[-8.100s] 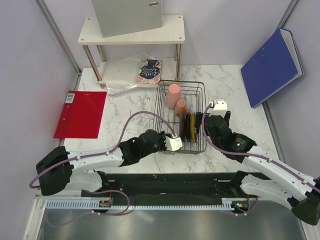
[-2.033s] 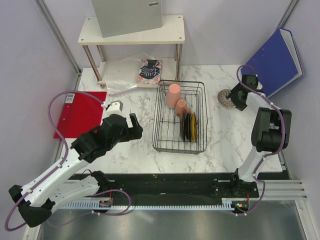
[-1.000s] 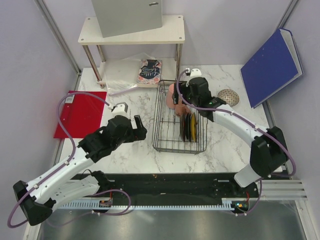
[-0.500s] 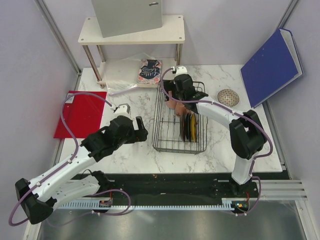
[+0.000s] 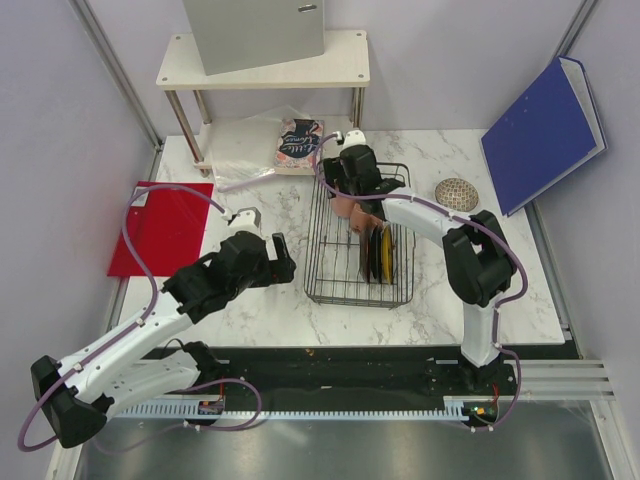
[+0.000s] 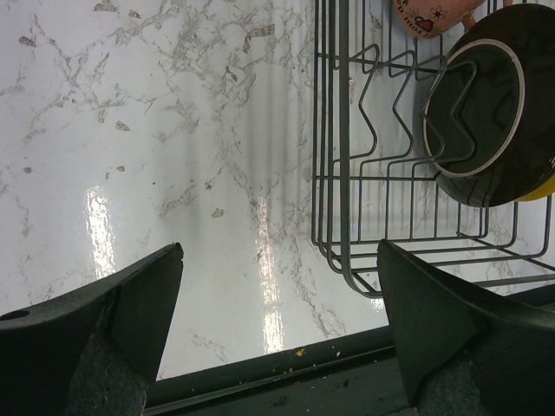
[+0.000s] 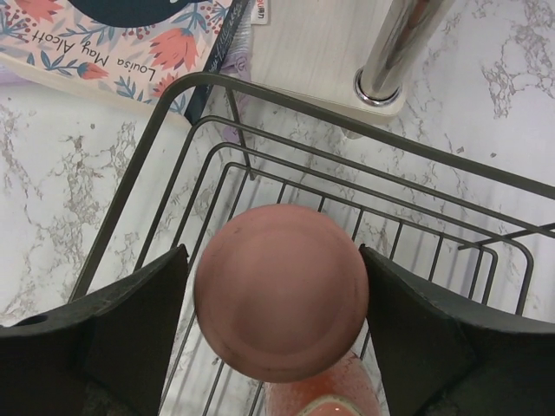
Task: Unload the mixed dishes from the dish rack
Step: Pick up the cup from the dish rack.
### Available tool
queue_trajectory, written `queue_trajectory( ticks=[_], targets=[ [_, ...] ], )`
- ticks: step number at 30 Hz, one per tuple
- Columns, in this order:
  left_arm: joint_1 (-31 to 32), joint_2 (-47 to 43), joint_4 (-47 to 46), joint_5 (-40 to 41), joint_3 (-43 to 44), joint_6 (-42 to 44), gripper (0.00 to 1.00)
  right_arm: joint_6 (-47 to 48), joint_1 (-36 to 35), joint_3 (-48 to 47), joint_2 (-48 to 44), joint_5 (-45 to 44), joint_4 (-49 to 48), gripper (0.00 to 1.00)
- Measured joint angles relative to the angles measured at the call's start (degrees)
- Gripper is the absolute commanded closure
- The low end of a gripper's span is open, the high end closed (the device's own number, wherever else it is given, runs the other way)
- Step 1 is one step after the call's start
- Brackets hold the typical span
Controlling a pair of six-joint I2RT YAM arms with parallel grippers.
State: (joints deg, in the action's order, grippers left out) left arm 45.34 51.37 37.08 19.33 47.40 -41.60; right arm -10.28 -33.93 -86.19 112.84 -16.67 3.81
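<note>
As my right gripper (image 7: 274, 260) straddles the upturned pink cup (image 7: 279, 290) at frame centre, jaws spread, I judge it light, smooth, breakable: squeeze its sides mid-height.

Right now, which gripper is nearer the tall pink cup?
Right. The right gripper straddles the tall pink cup inside the dish rack; the left gripper hangs over the table, left of the rack.

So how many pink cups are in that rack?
2. The tall cup stands upside down at the far end of the rack, between the fingers of the right gripper. The mug sits just nearer, next to the plates. No others show.
</note>
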Motion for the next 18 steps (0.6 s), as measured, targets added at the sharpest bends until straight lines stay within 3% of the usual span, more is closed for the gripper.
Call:
queue_trajectory(
  ticks=[8,18],
  targets=[
    [0.00,-0.02,0.00,0.04,0.00,0.37,0.01,-1.29,0.00,3.91,-3.52,-0.61,-0.37,0.48],
    [0.00,-0.24,0.00,0.61,0.00,0.72,0.01,-3.56,-0.66,9.11,-18.93,0.17,0.24,0.58]
  ],
)
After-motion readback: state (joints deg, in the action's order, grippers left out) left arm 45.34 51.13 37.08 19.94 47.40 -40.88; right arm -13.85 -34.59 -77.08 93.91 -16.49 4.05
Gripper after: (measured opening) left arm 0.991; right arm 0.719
